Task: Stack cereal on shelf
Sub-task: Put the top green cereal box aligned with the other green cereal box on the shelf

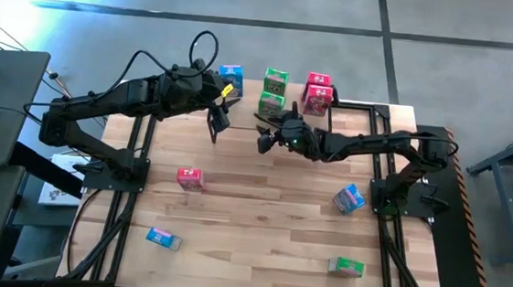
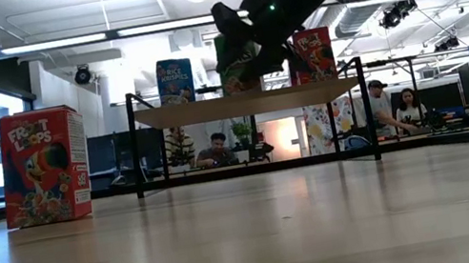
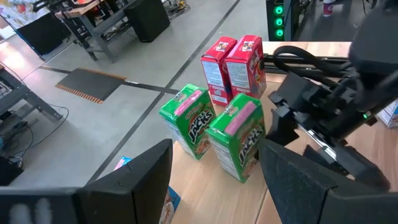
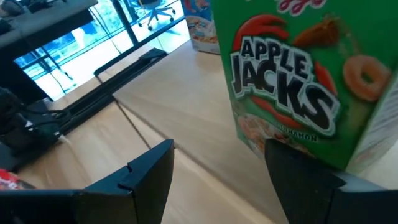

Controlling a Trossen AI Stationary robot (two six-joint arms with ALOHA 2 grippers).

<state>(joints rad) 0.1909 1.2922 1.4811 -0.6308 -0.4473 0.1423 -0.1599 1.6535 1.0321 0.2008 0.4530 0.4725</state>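
Observation:
The shelf stands at the table's far edge. On it stand a blue cereal box, two green ones and two red ones. My right gripper is open with nothing between its fingers. It hovers just in front of the nearer green box, over the shelf's near edge. My left gripper is open and empty, held above the shelf's left part, with its fingers toward the green boxes. My right gripper's one finger stands close in front of the nearer green box's printed face. I cannot tell whether it touches the box. The box stands upright on the shelf.
On the table lie a red box, a blue box, another blue box and a green box. The black arm frames run along both sides. People sit in the room behind the shelf.

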